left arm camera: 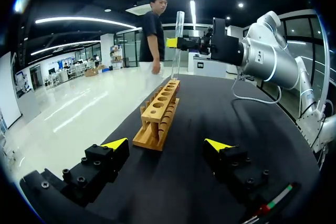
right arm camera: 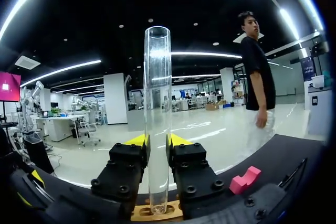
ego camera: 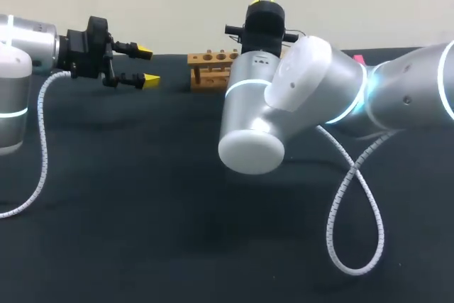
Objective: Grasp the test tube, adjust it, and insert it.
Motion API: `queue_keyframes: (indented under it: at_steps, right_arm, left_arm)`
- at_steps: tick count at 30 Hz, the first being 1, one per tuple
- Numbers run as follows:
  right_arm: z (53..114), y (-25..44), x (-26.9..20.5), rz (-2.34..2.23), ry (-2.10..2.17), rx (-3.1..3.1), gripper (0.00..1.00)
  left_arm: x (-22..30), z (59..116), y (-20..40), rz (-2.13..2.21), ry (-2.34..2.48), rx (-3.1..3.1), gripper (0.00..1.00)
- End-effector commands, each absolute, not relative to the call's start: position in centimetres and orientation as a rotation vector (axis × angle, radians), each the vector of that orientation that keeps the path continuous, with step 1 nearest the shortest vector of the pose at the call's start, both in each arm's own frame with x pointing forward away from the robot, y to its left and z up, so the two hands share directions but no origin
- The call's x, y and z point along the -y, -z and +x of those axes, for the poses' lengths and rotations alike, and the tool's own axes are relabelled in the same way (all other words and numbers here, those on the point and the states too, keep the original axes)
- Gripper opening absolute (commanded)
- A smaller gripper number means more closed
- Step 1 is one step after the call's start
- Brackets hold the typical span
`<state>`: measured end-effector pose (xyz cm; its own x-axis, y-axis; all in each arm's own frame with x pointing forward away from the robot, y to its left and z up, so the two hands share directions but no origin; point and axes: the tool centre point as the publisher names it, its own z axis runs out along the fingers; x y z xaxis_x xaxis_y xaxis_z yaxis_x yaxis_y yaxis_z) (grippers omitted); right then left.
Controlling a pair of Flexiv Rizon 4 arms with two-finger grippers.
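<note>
Black cloth-covered table (ego camera: pixel 142 211): it bears everything; the nearer stretch carries only my two arms' cables.
Left gripper (left arm camera: pixel 167 145): it hangs low over the table at the near end of the rack, with its jaws spread wide and nothing between them.
Light wooden test-tube rack (left arm camera: pixel 157 113): it stands on the table ahead of the left gripper, its row of round holes running away from it toward the right gripper.
Right gripper (right arm camera: pixel 157 148): it sits above the rack's far end, with its jaws closed narrowly from both sides on the tube's lower part.
Clear glass test tube (right arm camera: pixel 157 114): it stands upright in the right gripper, open mouth upward and rounded end down over a hole in the rack.
Step in hand: I judge that grasping and adjusting are done and insertion is under way.
Next move: a straight descent with the tube kept vertical and centred on the hole, then release.
Left wrist view: it alone shows from the side the tube's end right at the far hole; it may just be inside, but the view is too small to be sure.
Right wrist view: it alone shows both fingers (right arm camera: pixel 128 163) pressing the glass, and it also shows a small pink block (right arm camera: pixel 244 179) on the table beside the rack.
Head view: the right arm hides the grip, and the tube is barely visible.
</note>
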<state>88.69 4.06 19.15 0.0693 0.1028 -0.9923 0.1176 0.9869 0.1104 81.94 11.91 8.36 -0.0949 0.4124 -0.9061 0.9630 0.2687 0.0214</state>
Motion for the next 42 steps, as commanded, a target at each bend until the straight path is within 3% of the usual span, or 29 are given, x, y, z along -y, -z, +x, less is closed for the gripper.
queue_keyframes:
  at_steps: [1,42]
  right_arm:
    - [89.0,-18.6,-4.0,0.173,0.016,-1.491,0.0]
    - [90.4,-13.4,-3.5,0.172,0.03,-1.535,0.0]
  left_arm:
    - [-12.0,81.8,-8.3,1.28,0.789,-1.659,1.0]
    - [-12.0,81.8,-8.3,1.28,0.789,-1.659,1.0]
